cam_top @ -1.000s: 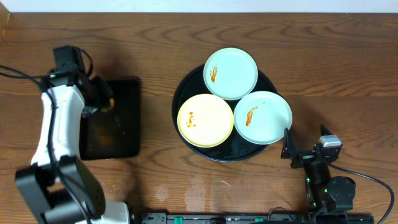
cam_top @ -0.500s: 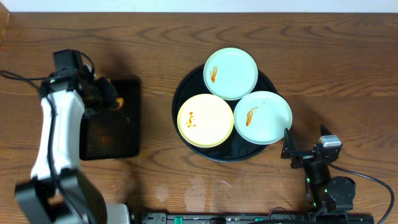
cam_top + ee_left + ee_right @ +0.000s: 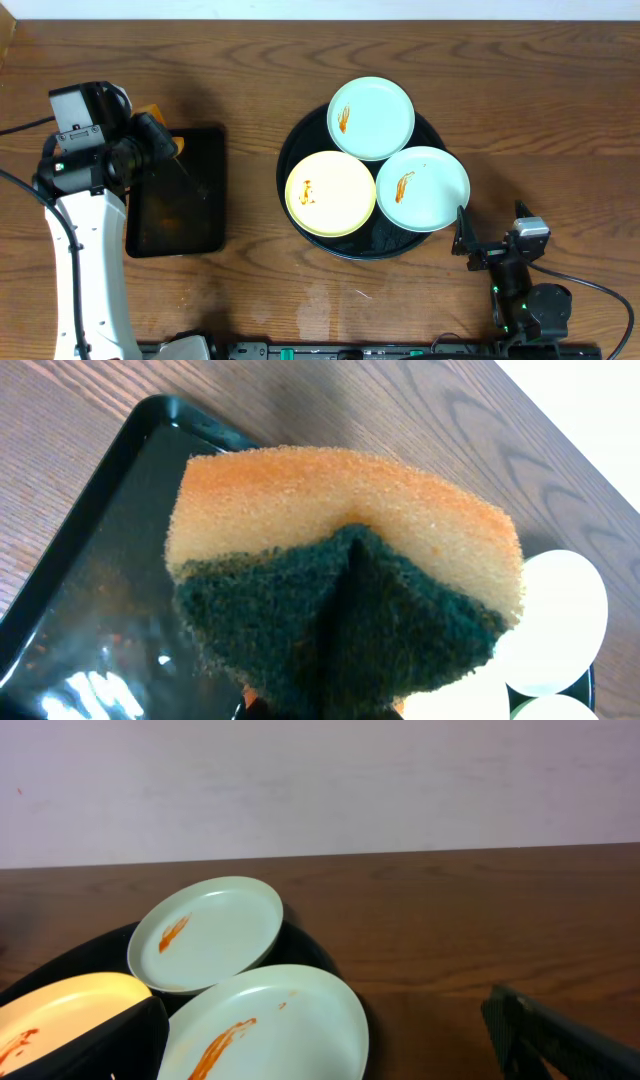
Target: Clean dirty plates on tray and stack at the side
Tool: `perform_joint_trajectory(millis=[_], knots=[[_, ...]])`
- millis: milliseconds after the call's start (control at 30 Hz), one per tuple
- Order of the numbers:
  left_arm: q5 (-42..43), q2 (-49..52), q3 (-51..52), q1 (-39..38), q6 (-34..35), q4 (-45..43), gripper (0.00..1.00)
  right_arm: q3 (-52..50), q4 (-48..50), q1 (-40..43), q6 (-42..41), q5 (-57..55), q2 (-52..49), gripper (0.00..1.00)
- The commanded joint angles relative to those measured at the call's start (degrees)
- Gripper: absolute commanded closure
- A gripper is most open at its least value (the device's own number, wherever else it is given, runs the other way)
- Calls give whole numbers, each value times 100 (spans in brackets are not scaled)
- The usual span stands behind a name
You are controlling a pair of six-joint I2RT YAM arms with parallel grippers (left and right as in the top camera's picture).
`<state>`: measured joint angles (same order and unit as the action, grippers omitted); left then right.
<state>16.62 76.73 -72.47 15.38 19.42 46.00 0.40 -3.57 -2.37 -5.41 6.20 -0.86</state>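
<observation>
The left tool (image 3: 160, 146) is clamped tight on a sponge (image 3: 345, 575), its green scourer side pinched, over the small rectangular tray (image 3: 190, 215), probably ready to carry across and wipe. The right tool (image 3: 467, 242) stands wide open and empty just beside the round tray (image 3: 288, 150), likely to steady a plate. All three smeared plates (image 3: 330, 193) lie on that tray, with none on the tabletop (image 3: 540, 100).
</observation>
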Motion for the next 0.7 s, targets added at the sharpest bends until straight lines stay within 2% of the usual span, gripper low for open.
perform_joint_trajectory(millis=[0,667], knots=[[74,-24,-144,37,-101,-52,93,-9,-15,57,59,7,11,1],[72,-79,-144,208,-225,-216,92,-9,-15,57,59,7,11,1]])
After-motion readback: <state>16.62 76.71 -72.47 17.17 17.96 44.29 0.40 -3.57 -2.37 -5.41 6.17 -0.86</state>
